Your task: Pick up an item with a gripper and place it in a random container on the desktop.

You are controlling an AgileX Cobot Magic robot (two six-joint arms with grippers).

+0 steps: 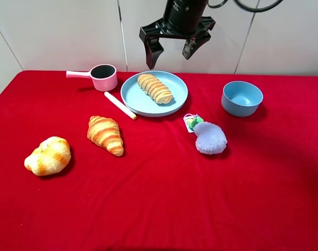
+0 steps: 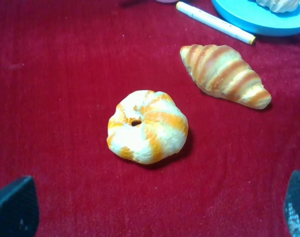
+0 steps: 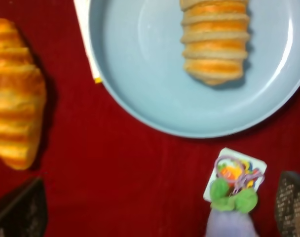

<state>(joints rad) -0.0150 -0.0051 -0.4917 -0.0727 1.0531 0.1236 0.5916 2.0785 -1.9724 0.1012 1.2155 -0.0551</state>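
Note:
The ridged golden-brown bread loaf [image 1: 155,88] lies in the wide light blue plate [image 1: 140,103] at the back middle of the red table. It also shows in the right wrist view [image 3: 214,39] on the plate [image 3: 140,59]. My right gripper [image 1: 172,52] hangs open and empty above the plate's far edge, clear of the loaf; its fingertips [image 3: 293,205] stand wide apart. My left gripper [image 2: 155,207] is open and empty over the round bun [image 2: 147,126]; it is out of the exterior view.
A croissant [image 1: 105,134] and the round bun [image 1: 47,155] lie at the front left. A white marker [image 1: 120,105] lies by the plate's left rim. A pink handled pot [image 1: 101,77] stands back left, a blue bowl [image 1: 241,98] back right, a purple plush toy [image 1: 208,137] near the middle.

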